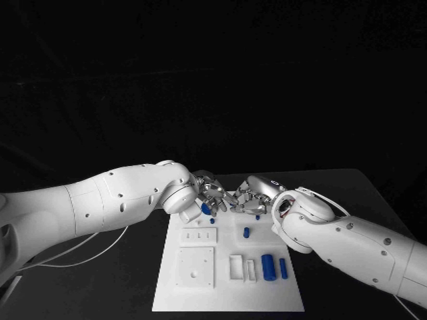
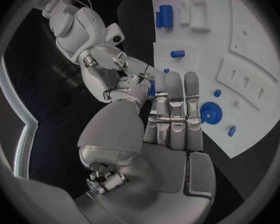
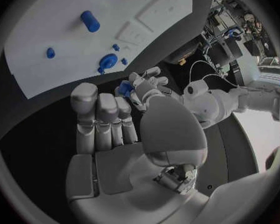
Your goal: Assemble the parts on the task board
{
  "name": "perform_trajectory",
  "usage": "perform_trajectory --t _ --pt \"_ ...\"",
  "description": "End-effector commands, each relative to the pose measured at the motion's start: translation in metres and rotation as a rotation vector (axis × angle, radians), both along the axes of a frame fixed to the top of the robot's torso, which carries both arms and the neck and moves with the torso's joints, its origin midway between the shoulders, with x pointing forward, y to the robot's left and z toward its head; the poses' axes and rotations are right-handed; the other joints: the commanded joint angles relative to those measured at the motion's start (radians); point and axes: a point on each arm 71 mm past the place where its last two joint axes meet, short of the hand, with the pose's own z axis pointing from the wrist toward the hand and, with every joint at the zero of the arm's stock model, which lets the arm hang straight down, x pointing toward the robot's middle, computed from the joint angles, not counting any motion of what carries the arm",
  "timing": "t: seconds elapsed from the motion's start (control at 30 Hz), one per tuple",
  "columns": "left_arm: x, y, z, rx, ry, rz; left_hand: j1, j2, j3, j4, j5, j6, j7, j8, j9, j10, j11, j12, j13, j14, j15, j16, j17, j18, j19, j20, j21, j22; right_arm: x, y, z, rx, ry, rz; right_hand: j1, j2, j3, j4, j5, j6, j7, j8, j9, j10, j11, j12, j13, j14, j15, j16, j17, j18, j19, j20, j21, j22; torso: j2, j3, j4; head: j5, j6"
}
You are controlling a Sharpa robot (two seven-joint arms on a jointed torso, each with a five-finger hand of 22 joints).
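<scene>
Above the far end of the white task board (image 1: 228, 297) my left hand (image 1: 211, 192) and right hand (image 1: 257, 198) meet fingertip to fingertip. Between them sits a small blue part (image 2: 151, 88), also visible in the right wrist view (image 3: 124, 88). Fingers of the left hand (image 3: 146, 87) close round it, and fingers of the right hand (image 2: 118, 77) touch it from the other side. On the board below lie a blue gear (image 1: 206, 208), several small blue pegs and a thick blue cylinder (image 1: 268, 265) beside a thinner blue pin (image 1: 283, 268).
White raised blocks stand on the board: a square plate (image 1: 195, 267), a slotted plate (image 1: 199, 235) and two narrow uprights (image 1: 237, 267). The black table (image 1: 357, 193) surrounds the board. A white cable (image 1: 79, 257) hangs under the left arm.
</scene>
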Motion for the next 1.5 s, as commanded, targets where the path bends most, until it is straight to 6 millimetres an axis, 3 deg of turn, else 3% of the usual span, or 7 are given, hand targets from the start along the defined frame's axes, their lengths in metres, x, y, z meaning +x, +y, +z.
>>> perform_trajectory --t 0.03,0.2,0.4,0.7,1.07,1.27,1.5 --pt "0.0 -0.002 0.001 -0.026 -0.004 -0.013 -0.023 -0.007 0.009 0.001 0.039 0.113 -0.092 0.003 0.419 0.047 -0.013 0.052 0.022 0.004 -0.014 0.052 0.023 -0.012 -0.001 -0.014 0.027 0.023 0.0 -0.001 -0.003 -0.026 0.005 0.008 0.003 -0.002 -0.002 0.008 0.0 0.008 -0.001 0.005 0.001 0.001 -0.002 -0.005 -0.001 0.005 -0.002 -0.004 -0.001 -0.008 0.055 -0.005 -0.003 0.087 0.001 0.0002 -0.0006 -0.001 -0.002" --pt "0.001 0.0 -0.001 -0.027 -0.01 0.007 -0.059 -0.014 0.035 -0.016 0.09 0.122 -0.101 -0.003 0.551 0.047 -0.019 0.116 0.051 -0.01 -0.023 0.126 0.046 -0.016 -0.014 -0.025 0.064 0.059 -0.002 -0.004 -0.005 -0.033 -0.002 0.007 0.0 -0.008 -0.007 0.01 -0.001 0.005 0.0 0.005 0.0 -0.003 -0.001 -0.011 -0.006 0.003 -0.002 -0.008 -0.004 -0.008 0.055 -0.004 -0.009 0.085 0.001 0.0008 0.0006 -0.003 -0.005" --pt "0.002 0.006 -0.003 -0.014 -0.02 0.027 -0.072 -0.019 0.045 -0.029 0.109 0.139 -0.107 -0.003 0.599 0.047 -0.026 0.154 0.07 -0.005 -0.03 0.157 0.049 -0.018 -0.014 -0.032 0.081 0.077 -0.002 -0.014 -0.007 -0.022 -0.014 -0.012 -0.017 -0.038 -0.046 0.034 0.021 -0.054 0.016 0.005 -0.003 -0.029 0.01 -0.04 -0.031 -0.007 0.005 -0.032 -0.022 -0.004 0.05 0.0 -0.045 0.076 0.0 0.0005 -0.0012 0.0 -0.009" --pt "0.002 0.018 -0.006 0.045 -0.057 0.046 -0.079 -0.024 0.043 -0.037 0.115 0.165 -0.116 -0.003 0.621 0.049 -0.031 0.196 0.089 0.009 -0.036 0.181 0.053 -0.018 -0.01 -0.036 0.094 0.091 0.0 -0.046 -0.009 0.044 -0.036 -0.054 0.03 -0.062 -0.29 0.134 0.108 -0.109 0.028 0.005 -0.003 -0.067 0.021 -0.094 -0.107 -0.02 0.014 -0.069 -0.058 0.005 0.052 0.011 -0.094 0.064 0.0 0.0016 -0.001 0.003 -0.017" --pt "0.001 0.034 -0.011 0.138 -0.121 0.056 -0.093 -0.025 0.04 -0.036 0.149 0.204 -0.129 -0.001 0.648 0.049 -0.039 0.265 0.109 0.034 -0.043 0.213 0.073 -0.019 0.027 -0.041 0.078 0.099 0.003 -0.093 0.012 0.164 -0.117 -0.117 0.036 -0.054 -0.231 0.102 0.27 -0.102 0.028 0.005 -0.004 -0.076 0.014 -0.133 -0.173 -0.017 0.01 -0.078 -0.069 0.004 0.053 0.007 -0.104 0.064 0.0 0.0006 -0.0047 0.015 -0.024" --pt "-0.001 0.044 -0.015 0.169 -0.116 0.061 -0.097 -0.023 0.043 -0.037 0.171 0.22 -0.138 0.012 0.679 0.048 -0.05 0.318 0.132 0.045 -0.048 0.256 0.096 -0.02 0.045 -0.045 0.073 0.13 0.01 -0.121 0.03 0.243 -0.103 -0.188 0.007 -0.061 -0.184 0.097 0.284 -0.078 0.022 0.005 -0.004 -0.079 0.011 -0.13 -0.184 -0.017 0.007 -0.087 -0.078 0.003 0.053 0.006 -0.12 0.06 -0.001 0.0013 -0.0069 0.022 -0.037" --pt "-0.004 0.052 -0.02 0.199 -0.097 0.068 -0.105 0.0 0.032 -0.022 0.138 0.238 -0.144 0.01 0.69 0.048 -0.054 0.339 0.148 0.054 -0.047 0.275 0.094 -0.014 0.053 -0.04 0.062 0.182 0.019 -0.148 0.047 0.28 -0.105 -0.249 0.0 -0.063 -0.165 0.084 0.298 -0.077 0.022 0.005 -0.004 -0.079 0.01 -0.127 -0.187 -0.018 0.007 -0.086 -0.077 0.002 0.053 0.004 -0.115 0.062 -0.001 0.0001 -0.0059 0.025 -0.045"
